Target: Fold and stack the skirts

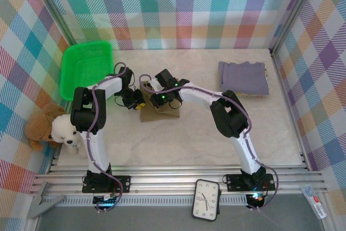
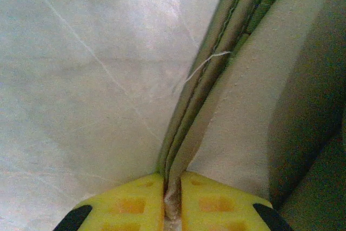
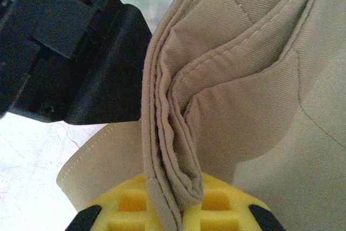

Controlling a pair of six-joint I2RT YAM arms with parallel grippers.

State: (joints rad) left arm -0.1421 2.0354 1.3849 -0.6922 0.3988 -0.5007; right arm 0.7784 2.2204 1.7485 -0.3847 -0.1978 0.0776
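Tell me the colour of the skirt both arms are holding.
Plain olive-khaki skirt, clearest in the right wrist view.

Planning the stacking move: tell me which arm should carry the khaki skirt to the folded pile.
Right, probably. The right claw is shut on thick folds of the khaki skirt, and the folded pile lies on its side. The left claw pinches a thin edge.
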